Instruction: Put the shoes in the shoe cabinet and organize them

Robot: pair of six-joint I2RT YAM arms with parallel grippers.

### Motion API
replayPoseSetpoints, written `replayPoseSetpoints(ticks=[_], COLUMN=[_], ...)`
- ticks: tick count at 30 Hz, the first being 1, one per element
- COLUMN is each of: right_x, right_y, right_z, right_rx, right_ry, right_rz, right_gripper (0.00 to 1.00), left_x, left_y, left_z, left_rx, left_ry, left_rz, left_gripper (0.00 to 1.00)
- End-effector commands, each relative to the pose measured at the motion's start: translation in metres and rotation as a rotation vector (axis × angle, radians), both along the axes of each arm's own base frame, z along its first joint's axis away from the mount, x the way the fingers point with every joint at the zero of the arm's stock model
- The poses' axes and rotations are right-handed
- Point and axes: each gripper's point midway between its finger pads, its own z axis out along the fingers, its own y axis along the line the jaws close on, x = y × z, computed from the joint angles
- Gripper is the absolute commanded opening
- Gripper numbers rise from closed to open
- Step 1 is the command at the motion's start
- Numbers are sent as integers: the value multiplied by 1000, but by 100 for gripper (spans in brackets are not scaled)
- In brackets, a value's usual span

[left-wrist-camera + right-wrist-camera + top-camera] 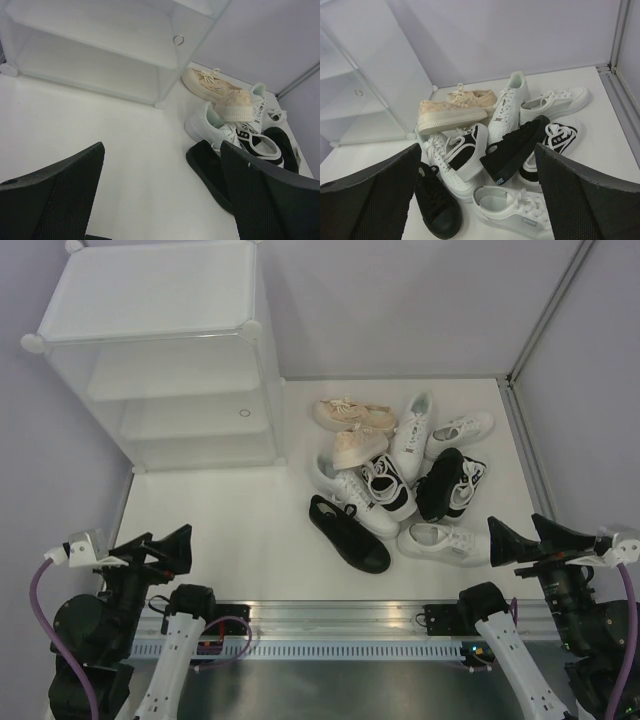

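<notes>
The shoes lie in a loose pile (pixel 400 475) right of centre on the white table: a beige pair (pixel 355 415), an all-black sneaker (pixel 348 532), a second black one (pixel 440 485), black-and-white ones (pixel 388 485) and several white ones (pixel 445 540). At the back left stands the shoe cabinet (pixel 160 350), white and translucent, its shelves showing through. My left gripper (pixel 165 540) is open near the front left, nothing between its fingers (pixel 162 150); the black sneaker (pixel 210 170) lies ahead to its right. My right gripper (pixel 515 530) is open at the front right, facing the pile (pixel 477 150).
A small ring handle (pixel 245 412) sits on the cabinet's front panel. A metal rail (pixel 340 625) runs along the near table edge between the arm bases. A frame post (pixel 545 310) and a raised ledge (pixel 525 450) border the table on the right. Purple cables hang by both arms.
</notes>
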Motion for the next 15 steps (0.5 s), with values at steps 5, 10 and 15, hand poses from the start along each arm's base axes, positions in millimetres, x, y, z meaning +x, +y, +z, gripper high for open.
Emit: replayPoseSetpoints(ticks=[5,10,15], right_x=[6,21,41], right_y=[8,13,22], right_z=[-2,-20,-41], right_rx=[50,46,27], right_ry=[-2,82,203], right_rz=[31,25,29], right_gripper=[98,98,98], left_x=[17,42,77], left_y=[-6,-17,-34], left_z=[-1,-15,-28], left_rx=[13,19,39], left_ry=[48,172,305], left_rz=[-25,-63,-144], left_gripper=[100,100,100])
